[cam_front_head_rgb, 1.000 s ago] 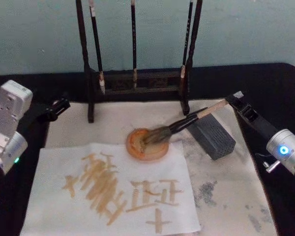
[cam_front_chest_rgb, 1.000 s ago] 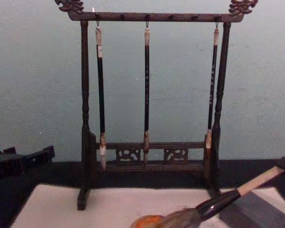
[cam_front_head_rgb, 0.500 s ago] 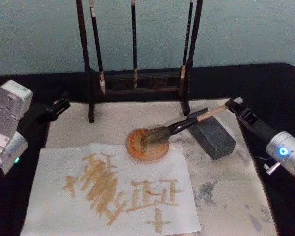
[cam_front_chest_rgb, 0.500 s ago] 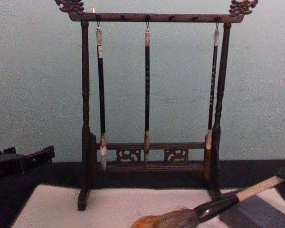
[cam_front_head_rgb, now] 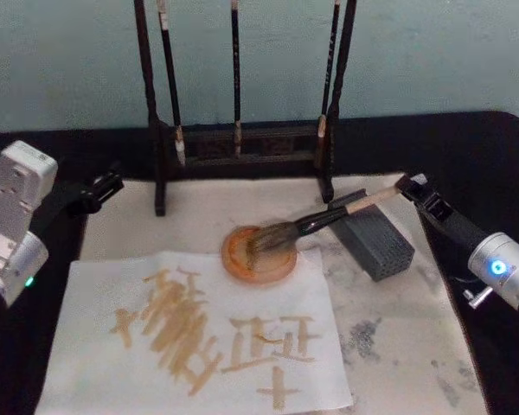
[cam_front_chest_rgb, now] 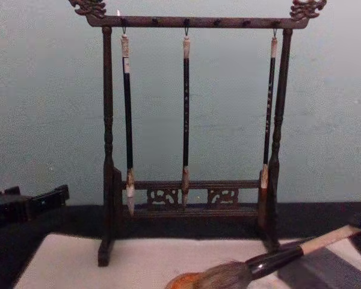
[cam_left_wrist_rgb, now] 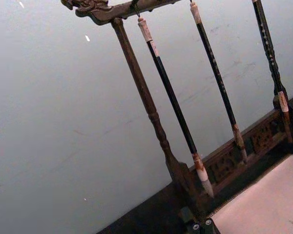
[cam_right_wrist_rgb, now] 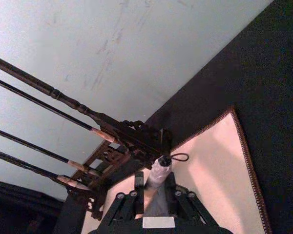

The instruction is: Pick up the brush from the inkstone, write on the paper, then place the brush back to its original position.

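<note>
The brush (cam_front_head_rgb: 329,216) lies tilted, its bushy bristles in the round orange inkstone (cam_front_head_rgb: 242,266) and its handle across a grey block (cam_front_head_rgb: 379,244). My right gripper (cam_front_head_rgb: 408,187) is opening to let go of the whitish end cap (cam_right_wrist_rgb: 158,171), which sits between its two fingers (cam_right_wrist_rgb: 139,187). From the chest view the brush (cam_front_chest_rgb: 277,257) slants low at the bottom right. The paper (cam_front_head_rgb: 95,294) lies in front of the inkstone with tan strokes across it. My left gripper (cam_front_head_rgb: 99,190) is parked, open, at the mat's far left corner, away from everything.
A dark wooden rack (cam_front_head_rgb: 160,164) with three thin hanging brushes stands behind the inkstone. A beige felt mat (cam_front_head_rgb: 398,346) with grey smudges covers the black table.
My right gripper has lowered the brush's handle end, so the brush lies flatter across the grey block. The bristles stay in the inkstone. The left arm has not moved.
</note>
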`<action>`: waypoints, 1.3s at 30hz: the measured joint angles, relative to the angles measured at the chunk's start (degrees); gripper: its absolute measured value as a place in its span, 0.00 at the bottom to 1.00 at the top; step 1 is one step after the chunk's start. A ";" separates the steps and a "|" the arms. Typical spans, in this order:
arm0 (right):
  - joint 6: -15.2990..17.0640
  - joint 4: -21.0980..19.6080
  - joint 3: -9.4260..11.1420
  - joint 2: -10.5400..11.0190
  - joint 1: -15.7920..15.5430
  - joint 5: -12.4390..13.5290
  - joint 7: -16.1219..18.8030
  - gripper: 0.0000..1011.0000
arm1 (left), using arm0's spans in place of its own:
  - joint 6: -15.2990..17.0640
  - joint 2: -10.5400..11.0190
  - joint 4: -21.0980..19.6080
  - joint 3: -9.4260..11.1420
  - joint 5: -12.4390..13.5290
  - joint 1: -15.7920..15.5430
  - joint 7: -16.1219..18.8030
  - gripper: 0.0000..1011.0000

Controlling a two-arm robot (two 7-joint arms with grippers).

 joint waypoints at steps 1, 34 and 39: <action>0.00 0.00 0.00 0.00 0.00 -0.01 0.00 0.27 | 0.00 0.00 0.00 0.00 0.00 0.00 0.00 0.99; -1.56 -7.87 0.64 5.27 -4.41 0.50 -6.59 0.99 | 0.00 0.00 0.00 0.00 0.00 0.00 0.00 0.99; -3.23 -11.03 0.78 6.89 -6.41 -1.68 -8.00 0.99 | 0.00 0.00 0.00 0.00 0.00 0.00 0.00 0.99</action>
